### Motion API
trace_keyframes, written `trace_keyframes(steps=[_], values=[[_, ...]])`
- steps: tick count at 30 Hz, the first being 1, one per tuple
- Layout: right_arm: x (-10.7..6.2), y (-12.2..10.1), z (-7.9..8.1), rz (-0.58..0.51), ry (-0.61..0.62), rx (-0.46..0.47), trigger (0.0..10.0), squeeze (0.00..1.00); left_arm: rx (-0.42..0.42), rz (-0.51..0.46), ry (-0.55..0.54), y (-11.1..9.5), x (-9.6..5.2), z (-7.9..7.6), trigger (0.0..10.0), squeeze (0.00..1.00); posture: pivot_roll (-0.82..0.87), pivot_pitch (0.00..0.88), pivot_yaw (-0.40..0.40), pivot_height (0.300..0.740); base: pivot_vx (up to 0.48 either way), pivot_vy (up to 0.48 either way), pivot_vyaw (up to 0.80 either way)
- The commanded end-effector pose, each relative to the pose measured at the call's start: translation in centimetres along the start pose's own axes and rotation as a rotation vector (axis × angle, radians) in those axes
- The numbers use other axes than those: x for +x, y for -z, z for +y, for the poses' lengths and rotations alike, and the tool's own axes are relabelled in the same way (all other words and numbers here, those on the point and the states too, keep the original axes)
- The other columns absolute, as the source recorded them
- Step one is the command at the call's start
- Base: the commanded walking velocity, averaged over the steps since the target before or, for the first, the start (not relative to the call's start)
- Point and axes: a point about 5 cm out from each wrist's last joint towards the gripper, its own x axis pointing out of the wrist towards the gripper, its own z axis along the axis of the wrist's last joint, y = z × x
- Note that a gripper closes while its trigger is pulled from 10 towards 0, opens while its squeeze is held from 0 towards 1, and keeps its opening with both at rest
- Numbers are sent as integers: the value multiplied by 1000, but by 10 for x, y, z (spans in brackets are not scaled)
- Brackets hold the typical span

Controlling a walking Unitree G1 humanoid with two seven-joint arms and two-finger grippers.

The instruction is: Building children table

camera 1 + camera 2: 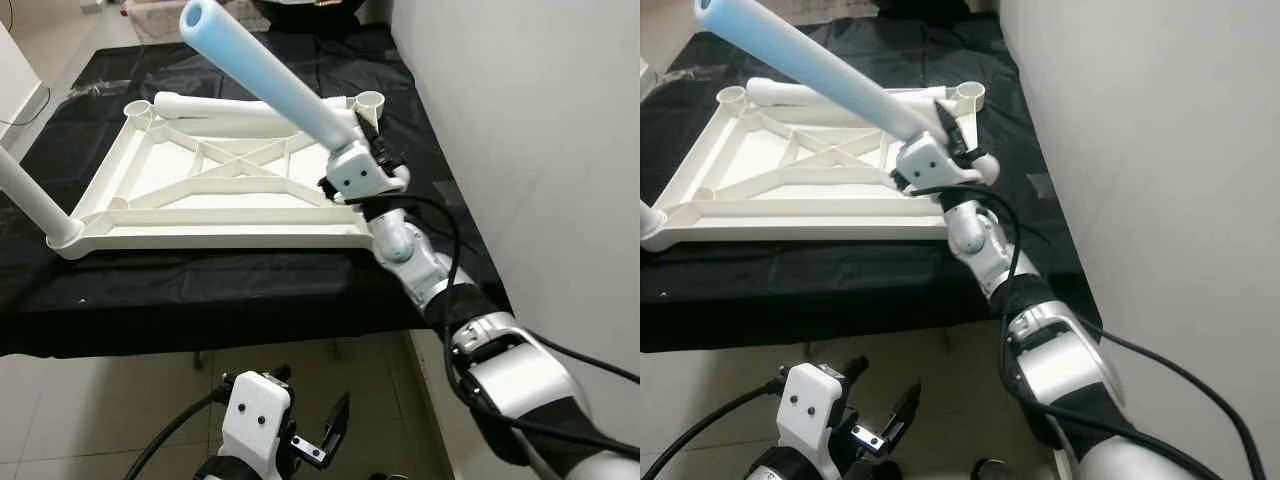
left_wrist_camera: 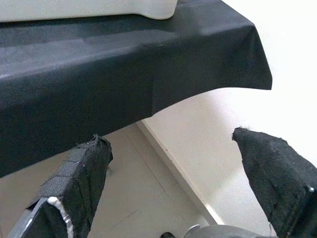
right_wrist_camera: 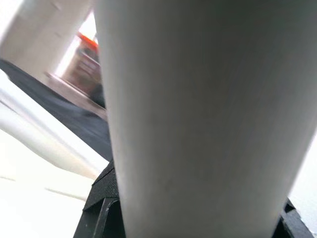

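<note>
A white plastic table top (image 1: 215, 200) lies upside down on the black cloth, its ribbed underside facing up. One white leg (image 1: 30, 195) stands in the near left corner socket. Another white leg (image 1: 225, 105) lies across the far side of the frame. My right gripper (image 1: 368, 140) is shut on a pale blue-white table leg (image 1: 265, 75), held tilted up and to the left above the top's right side, near the far right socket (image 1: 369, 101). That leg (image 3: 198, 119) looms close in the right wrist view. My left gripper (image 2: 178, 183) hangs open below the table edge.
The black-covered table (image 1: 250, 290) stands against a white wall (image 1: 540, 130) on the right. Tiled floor (image 1: 100, 410) lies in front of the table. Some boxes or clutter sit beyond the far edge.
</note>
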Motion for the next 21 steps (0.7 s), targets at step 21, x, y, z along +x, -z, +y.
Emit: trace_keyframes(steps=[21], values=[[-14, 15, 24, 114, -140, 94, 0, 0, -4, 42, 51, 6, 1, -10, 10000, 0, 29, 226, 31, 740, 0, 0, 0]])
